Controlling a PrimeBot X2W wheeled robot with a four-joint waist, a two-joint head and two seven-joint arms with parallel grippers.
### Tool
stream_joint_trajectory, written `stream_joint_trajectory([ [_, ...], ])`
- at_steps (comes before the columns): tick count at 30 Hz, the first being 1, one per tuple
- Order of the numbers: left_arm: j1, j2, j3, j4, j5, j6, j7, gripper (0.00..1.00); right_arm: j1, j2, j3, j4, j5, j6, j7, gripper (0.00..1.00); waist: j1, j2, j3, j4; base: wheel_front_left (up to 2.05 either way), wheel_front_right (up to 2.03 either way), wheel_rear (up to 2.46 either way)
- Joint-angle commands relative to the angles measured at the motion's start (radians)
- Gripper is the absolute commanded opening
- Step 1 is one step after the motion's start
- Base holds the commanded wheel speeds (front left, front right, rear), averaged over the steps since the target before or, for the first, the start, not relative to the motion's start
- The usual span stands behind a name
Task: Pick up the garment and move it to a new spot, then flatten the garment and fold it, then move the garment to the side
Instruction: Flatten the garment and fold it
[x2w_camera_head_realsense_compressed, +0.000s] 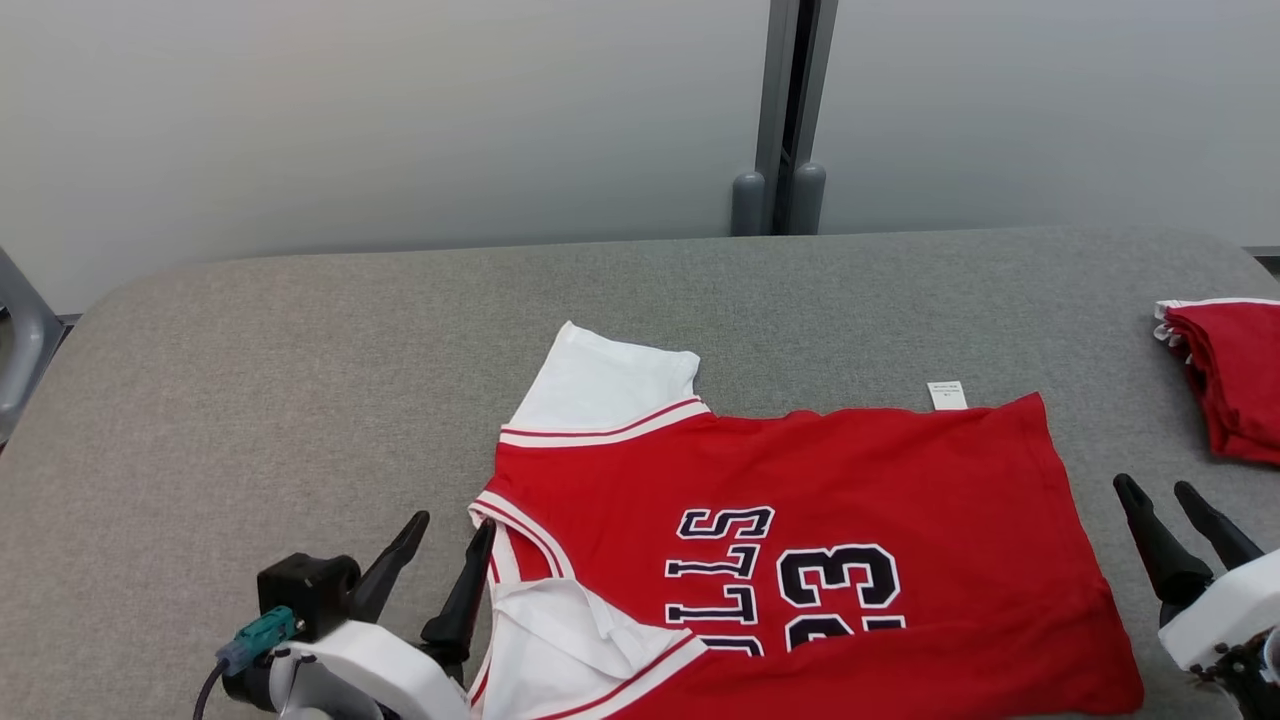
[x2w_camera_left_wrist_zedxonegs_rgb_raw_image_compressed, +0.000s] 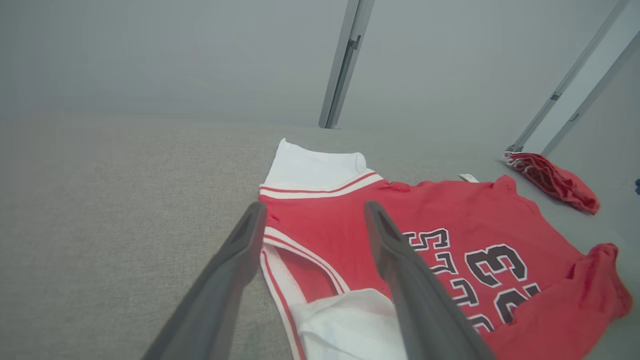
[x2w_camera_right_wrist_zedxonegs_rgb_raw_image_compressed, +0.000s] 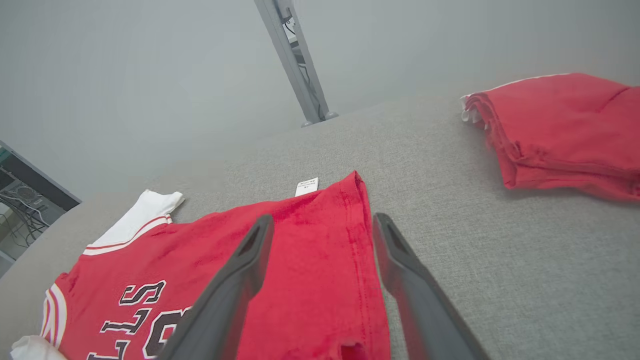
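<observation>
Both my grippers are spread open and hold nothing: left gripper (x2w_camera_head_realsense_compressed: 452, 522) just beside the neck end, right gripper (x2w_camera_head_realsense_compressed: 1155, 485) just beside the hem. The red jersey (x2w_camera_head_realsense_compressed: 820, 470) lies on the table (x2w_camera_head_realsense_compressed: 300, 380) along the front edge, approx. in the middle, w/ one white sleeve (x2w_camera_head_realsense_compressed: 600, 385) toward the back edge. I judge folding is the step now. I should pinch both near corners low and lift evenly, w/o dragging the cloth.

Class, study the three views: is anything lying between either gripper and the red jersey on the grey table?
Nothing visible does. The open left gripper is at the collar end of the jersey, the open right gripper beside its hem. The folded red garment lies apart, to the right.
</observation>
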Motion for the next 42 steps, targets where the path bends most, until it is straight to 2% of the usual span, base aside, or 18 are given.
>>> stream_joint_trajectory([
  [1, -0.02, -0.006, 0.011, 0.009, 0.01, 0.003, -0.016, 1.0, -0.013, 0.007, 0.003, 0.008, -0.025, 0.0, -0.029, 1.0, 0.0, 0.0, 0.006, -0.003, 0.0, 0.0, 0.0],
  [7, -0.069, -0.074, 0.093, 0.062, 0.055, 0.003, -0.048, 1.0, -0.064, 0.078, 0.002, 0.081, -0.136, 0.0, -0.135, 1.0, 0.0, 0.0, 0.048, -0.017, 0.0, 0.0, 0.0],
  [11, -0.096, -0.106, 0.143, 0.092, 0.122, -0.019, -0.048, 1.0, -0.103, 0.137, -0.008, 0.113, -0.186, 0.0, -0.161, 1.0, 0.0, 0.0, 0.09, -0.035, 0.0, 0.0, 0.0],
  [14, -0.14, -0.112, 0.157, 0.136, 0.163, -0.044, -0.049, 1.0, -0.129, 0.174, -0.021, 0.113, -0.208, 0.0, -0.17, 1.0, 0.0, 0.0, 0.128, -0.058, 0.0, 0.0, 0.0],
  [20, -0.3, -0.093, 0.126, 0.282, 0.223, -0.09, -0.029, 1.0, -0.159, 0.22, -0.051, 0.073, -0.25, 0.0, -0.174, 1.0, 0.0, 0.0, 0.211, -0.113, 0.0, 0.0, 0.0],
  [26, -0.524, -0.054, 0.09, 0.418, 0.223, -0.149, 0.098, 1.0, -0.195, 0.254, -0.067, 0.024, -0.293, 0.0, -0.174, 1.0, 0.0, 0.0, 0.287, -0.176, 0.0, 0.0, 0.0],
  [28, -0.596, -0.048, 0.096, 0.453, 0.183, -0.159, 0.154, 1.0, -0.207, 0.262, -0.07, 0.011, -0.306, 0.0, -0.174, 1.0, 0.0, 0.0, 0.31, -0.193, 0.0, 0.0, 0.0],
  [29, -0.596, -0.048, 0.096, 0.453, 0.183, -0.159, 0.154, 1.0, -0.207, 0.262, -0.07, 0.011, -0.306, 0.0, -0.174, 1.0, 0.0, 0.0, 0.31, -0.193, 0.0, 0.0, 0.0],
  [33, -0.716, -0.012, 0.073, 0.526, 0.144, -0.167, 0.27, 1.0, -0.234, 0.284, -0.076, -0.014, -0.328, 0.0, -0.175, 1.0, 0.0, 0.0, 0.348, -0.224, 0.0, 0.0, 0.0],
  [38, -0.796, 0.03, -0.005, 0.546, 0.062, -0.166, 0.411, 1.0, -0.254, 0.305, -0.077, -0.029, -0.343, 0.0, -0.174, 1.0, 0.0, 0.0, 0.377, -0.251, 0.0, 0.0, 0.0],
  [42, -0.824, 0.053, -0.058, 0.552, 0.019, -0.167, 0.465, 1.0, -0.257, 0.314, -0.079, -0.029, -0.352, 0.0, -0.174, 1.0, 0.0, 0.0, 0.39, -0.264, 0.0, 0.0, 0.0],
])
